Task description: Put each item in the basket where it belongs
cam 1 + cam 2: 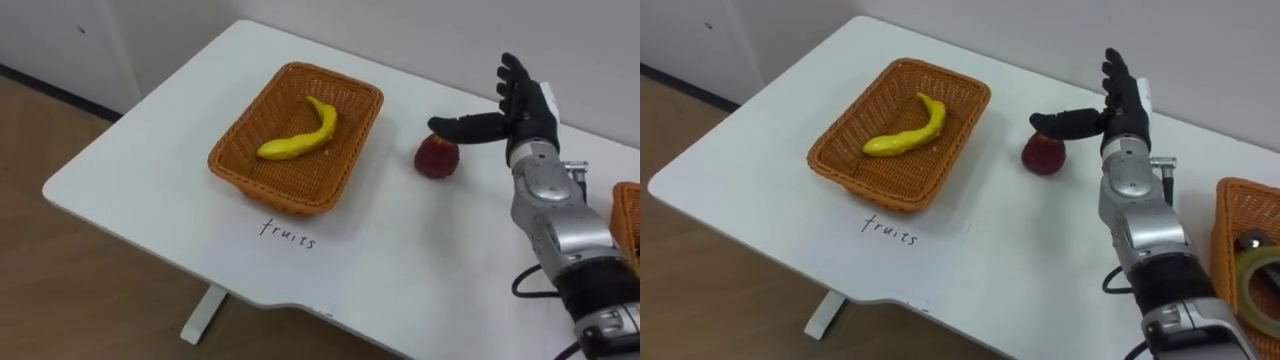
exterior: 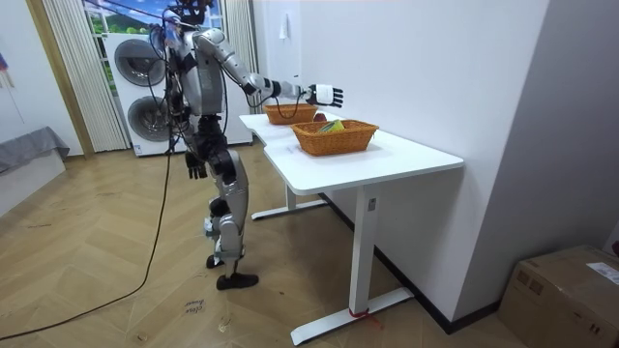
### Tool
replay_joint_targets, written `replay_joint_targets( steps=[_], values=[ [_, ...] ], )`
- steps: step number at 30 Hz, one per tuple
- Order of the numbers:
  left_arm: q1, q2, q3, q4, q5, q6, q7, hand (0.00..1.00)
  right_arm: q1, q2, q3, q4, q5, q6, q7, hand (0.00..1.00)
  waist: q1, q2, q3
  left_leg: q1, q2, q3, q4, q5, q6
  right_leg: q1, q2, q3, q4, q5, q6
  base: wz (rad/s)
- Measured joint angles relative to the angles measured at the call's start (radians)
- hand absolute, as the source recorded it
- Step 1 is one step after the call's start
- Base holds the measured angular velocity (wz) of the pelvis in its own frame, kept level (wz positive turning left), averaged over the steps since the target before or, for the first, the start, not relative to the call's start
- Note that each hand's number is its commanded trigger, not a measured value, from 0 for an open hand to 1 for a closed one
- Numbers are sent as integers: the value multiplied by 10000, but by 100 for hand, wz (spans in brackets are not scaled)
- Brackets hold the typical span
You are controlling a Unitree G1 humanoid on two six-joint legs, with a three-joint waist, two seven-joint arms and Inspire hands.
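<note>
My right hand point(image 1: 525, 110) is spread wide, fingers straight and pointing to the far side, thumb stretched out to the left just above the red apple point(image 1: 437, 157). It grasps nothing yet. The apple stands on the white table point(image 1: 150, 170), just to the right of the fruit basket point(image 1: 290, 190), where a banana point(image 1: 300, 138) already lies. So the apple is the piece I judge to be next.

To take it well I should bring my palm down and left until the apple sits between thumb and fingers, not only under the thumb. Closing from here would likely nudge it away, and a round fruit rolls. I'd wrap around its widest part, fingers on the far right side and thumb on the left, and close gently — firm enough to lift, not to bruise.

Then lift clear of the basket's wicker rim, carry left, and set the apple low in the free space beside the banana before letting go. The other basket point(image 1: 1230, 250), at the near right with a tape roll point(image 1: 1260, 275) in it, is not for this. My left hand point(image 2: 196, 169) hangs by my hip in the room view — its fingers are open.
</note>
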Motion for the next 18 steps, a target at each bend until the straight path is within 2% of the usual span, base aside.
replay_joint_targets(
  steps=[5, 12, 18],
  values=[
    [-239, 9, -4, 10, -85, -16, 5, 0, -1, -36, -3, 166, 31, -7, 3, 0, -9, 26, -16, -253, -1, -9, 21, 4, 5, -219, -2, -29, 12, 13, -3, 0],
    [-563, 28, -4, 195, -187, -137, 9, 0, -1, -46, 0, 234, 0, -36, 88, 0, -21, 178, -27, -332, 0, -2, -22, 5, 7, -315, -6, -40, 10, 15, -1, 0],
    [-622, 30, -5, 204, -187, -193, 9, 0, -1, -46, 0, 234, -1, -41, 230, 0, -37, 175, -29, -380, 0, 4, -26, 6, 9, -363, -8, -36, 11, 15, 0, 0]
  ],
)
